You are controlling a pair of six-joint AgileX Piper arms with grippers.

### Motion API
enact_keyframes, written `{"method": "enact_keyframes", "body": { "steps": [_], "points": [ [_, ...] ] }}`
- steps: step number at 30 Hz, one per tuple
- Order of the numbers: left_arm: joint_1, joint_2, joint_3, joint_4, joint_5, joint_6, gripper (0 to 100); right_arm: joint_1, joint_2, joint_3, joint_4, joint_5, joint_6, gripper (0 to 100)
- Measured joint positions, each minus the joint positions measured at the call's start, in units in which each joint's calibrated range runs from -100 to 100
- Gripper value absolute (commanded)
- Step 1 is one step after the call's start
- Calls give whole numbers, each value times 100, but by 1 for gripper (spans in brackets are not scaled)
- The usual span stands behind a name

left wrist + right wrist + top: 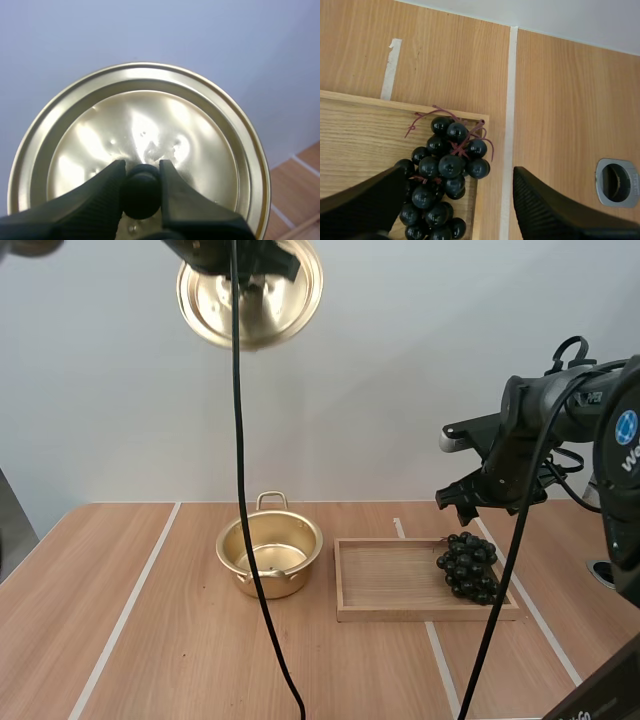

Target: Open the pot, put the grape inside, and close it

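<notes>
Three views, one entry each.

High view: pot (pixel 270 555) stood open on the table (pixel 150 640), nothing seen inside; lid (pixel 250 295) held high above it, well apart; bunch of grapes (pixel 468 567) laid at the right end of the wooden tray (pixel 385 585), itself just beside the pot; right gripper (pixel 465 502) poised over the bunch.

Left wrist view: left gripper (pixel 141 172) clamped on the lid's black knob (pixel 141 197); lid brassy, shiny, faintly dimpled.

Right wrist view: fingers (pixel 545 210) of the right gripper spread wide, nothing between them; berries dark, round, glossy, on reddish stems (one edge against the tray's rim).

Step judged: opening done, grape pick-up in hand; a straight descent is called for until the bunch is straddled, then a gentle closing across the cluster, the rim being avoided.
</notes>
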Motion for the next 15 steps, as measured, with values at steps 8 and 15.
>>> {"method": "enact_keyframes", "body": {
  "steps": [8, 15],
  "points": [
    [0, -588, -1473, 0, 347, -283, 0, 0, 606, 0, 106, 0, -44, 100],
    [0, -906, -1780, 0, 462, -315, 0, 0, 1207, 0, 106, 15, -54, 100]
  ]
}}
